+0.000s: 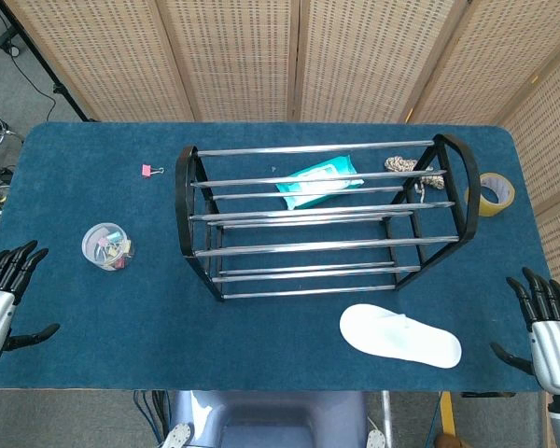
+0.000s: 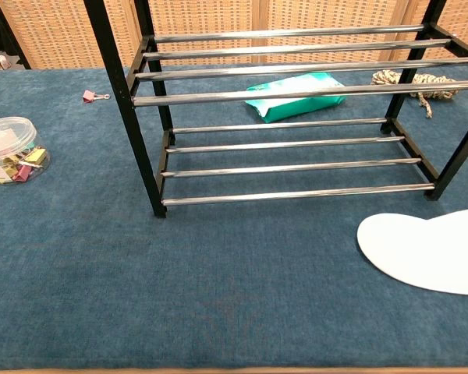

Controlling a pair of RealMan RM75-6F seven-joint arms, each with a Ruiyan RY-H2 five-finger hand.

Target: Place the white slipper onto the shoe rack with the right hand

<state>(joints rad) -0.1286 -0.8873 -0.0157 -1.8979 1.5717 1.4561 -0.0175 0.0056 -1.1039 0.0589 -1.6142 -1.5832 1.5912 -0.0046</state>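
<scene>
Bright, even light; soft shadows

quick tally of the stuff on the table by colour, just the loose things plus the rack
white: 1, slipper
teal: 1, wipes packet
pink: 1, binder clip
yellow: 1, tape roll
beige: 1, rope bundle
clear: 1, tub of clips
black and chrome: 1, shoe rack
total: 7

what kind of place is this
Probably a robot test setup in a lab or workroom, not a home: a blue-covered table fenced by woven screens, cables on the floor, and a shoe rack standing on the table.
</scene>
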